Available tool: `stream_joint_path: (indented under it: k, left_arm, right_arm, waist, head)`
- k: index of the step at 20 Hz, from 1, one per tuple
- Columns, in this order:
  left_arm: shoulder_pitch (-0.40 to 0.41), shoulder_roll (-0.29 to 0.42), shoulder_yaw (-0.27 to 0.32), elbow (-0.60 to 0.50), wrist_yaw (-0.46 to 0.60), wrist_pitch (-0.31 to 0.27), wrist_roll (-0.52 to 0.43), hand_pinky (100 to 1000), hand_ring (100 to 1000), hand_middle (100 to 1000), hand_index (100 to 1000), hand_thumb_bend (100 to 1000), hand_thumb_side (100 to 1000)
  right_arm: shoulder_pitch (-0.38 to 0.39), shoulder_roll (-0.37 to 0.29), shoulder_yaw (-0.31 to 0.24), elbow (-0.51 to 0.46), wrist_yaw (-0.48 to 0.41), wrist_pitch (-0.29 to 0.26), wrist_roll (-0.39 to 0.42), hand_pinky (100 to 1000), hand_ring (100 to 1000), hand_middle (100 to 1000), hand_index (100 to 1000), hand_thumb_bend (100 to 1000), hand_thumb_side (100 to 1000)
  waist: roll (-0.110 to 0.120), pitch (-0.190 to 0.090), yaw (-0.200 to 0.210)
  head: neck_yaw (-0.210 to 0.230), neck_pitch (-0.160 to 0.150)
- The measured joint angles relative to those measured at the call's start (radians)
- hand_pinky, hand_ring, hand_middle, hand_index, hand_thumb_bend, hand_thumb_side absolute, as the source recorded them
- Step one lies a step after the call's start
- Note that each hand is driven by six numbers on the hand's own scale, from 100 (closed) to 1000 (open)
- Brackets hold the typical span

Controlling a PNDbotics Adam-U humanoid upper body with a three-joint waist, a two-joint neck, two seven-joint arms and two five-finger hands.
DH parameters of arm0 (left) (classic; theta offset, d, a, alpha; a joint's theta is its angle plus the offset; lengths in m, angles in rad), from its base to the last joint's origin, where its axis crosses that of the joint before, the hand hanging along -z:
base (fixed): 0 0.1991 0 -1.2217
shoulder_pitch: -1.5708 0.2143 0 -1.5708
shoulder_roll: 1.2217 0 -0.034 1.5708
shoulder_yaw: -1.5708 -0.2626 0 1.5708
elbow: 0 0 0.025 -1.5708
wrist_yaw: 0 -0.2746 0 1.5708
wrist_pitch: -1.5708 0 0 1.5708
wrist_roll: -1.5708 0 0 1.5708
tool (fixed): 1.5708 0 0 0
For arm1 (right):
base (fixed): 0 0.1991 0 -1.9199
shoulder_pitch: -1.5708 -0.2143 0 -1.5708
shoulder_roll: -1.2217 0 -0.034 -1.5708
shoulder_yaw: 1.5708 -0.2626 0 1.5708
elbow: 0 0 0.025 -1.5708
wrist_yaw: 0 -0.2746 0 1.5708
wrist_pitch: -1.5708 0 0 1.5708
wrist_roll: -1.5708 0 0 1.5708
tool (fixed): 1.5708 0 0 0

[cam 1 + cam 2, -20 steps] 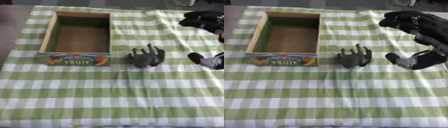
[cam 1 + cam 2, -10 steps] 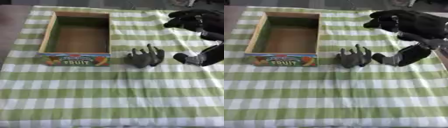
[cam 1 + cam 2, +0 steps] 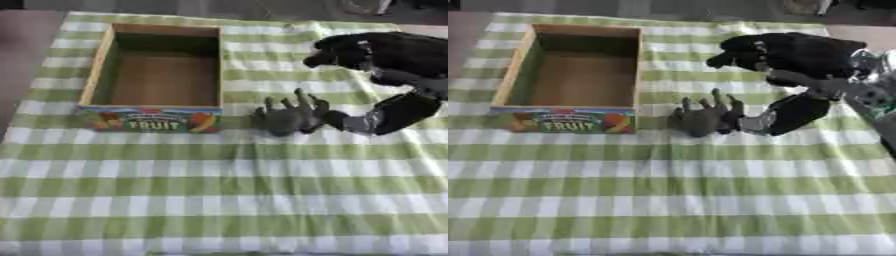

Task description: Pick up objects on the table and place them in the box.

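Closing on the grey toy [image 3: 287, 119]: right hand [image 3: 794, 52] has come in from the cloth's [image 3: 219, 200] right edge; thumb now touches the toy, fingers arched above, not yet clasped.
Toy: mid-cloth, just right of the empty box [image 3: 98, 75]. Label reads "FRUIT". Left hand unseen. Grasp judged imminent.

A green-and-white checked cloth [image 3: 219, 200] with a matt, soft weave is spread over the table. At upper left, a box [image 3: 98, 75] of bare, matt wood is seen, its front faced with glossy printed paper. At centre, a dull grey, matt object [image 3: 702, 117] is seen. The right hand [image 3: 798, 52] is cased in black with silver joints.
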Motion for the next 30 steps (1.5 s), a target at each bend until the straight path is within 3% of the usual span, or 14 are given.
stream_joint_path:
  k: [12,15,19,22,30]
  left_arm:
    - [0.001,0.0,-0.002,0.0,0.0,0.007,-0.007,284,327,574,389,100,802]
    - [0.001,-0.001,-0.006,0.0,0.001,0.009,-0.009,284,327,574,388,100,803]
    - [0.001,-0.002,-0.006,0.0,0.003,0.011,-0.012,284,327,574,386,100,804]
    - [0.001,-0.009,-0.006,0.0,0.004,0.012,-0.015,284,326,574,385,100,804]
    - [0.001,-0.009,-0.006,0.0,0.004,0.013,-0.018,283,326,574,383,100,807]
  right_arm:
    - [-0.064,0.153,0.033,0.176,0.127,0.017,0.044,913,1000,845,1000,351,884]
    - [-0.067,0.173,0.043,0.224,0.171,0.007,0.039,921,1000,864,1000,446,859]
    - [-0.07,0.2,0.05,0.276,0.206,-0.015,0.045,930,1000,877,1000,508,810]
    - [-0.07,0.208,0.05,0.299,0.224,-0.033,0.048,932,1000,878,1000,518,769]
    - [-0.08,0.22,0.057,0.327,0.302,-0.042,0.006,923,1000,856,1000,465,799]
  waist:
    - [0.0,-0.003,0.0]
    - [-0.002,-0.003,0.001]
    - [-0.002,-0.001,0.005]
    - [-0.002,0.002,0.006]
    - [-0.003,0.004,0.007]
  head:
    - [0.009,0.0]
    - [0.01,0.0]
    - [0.014,0.0]
    - [0.017,0.0]
    - [0.017,0.0]
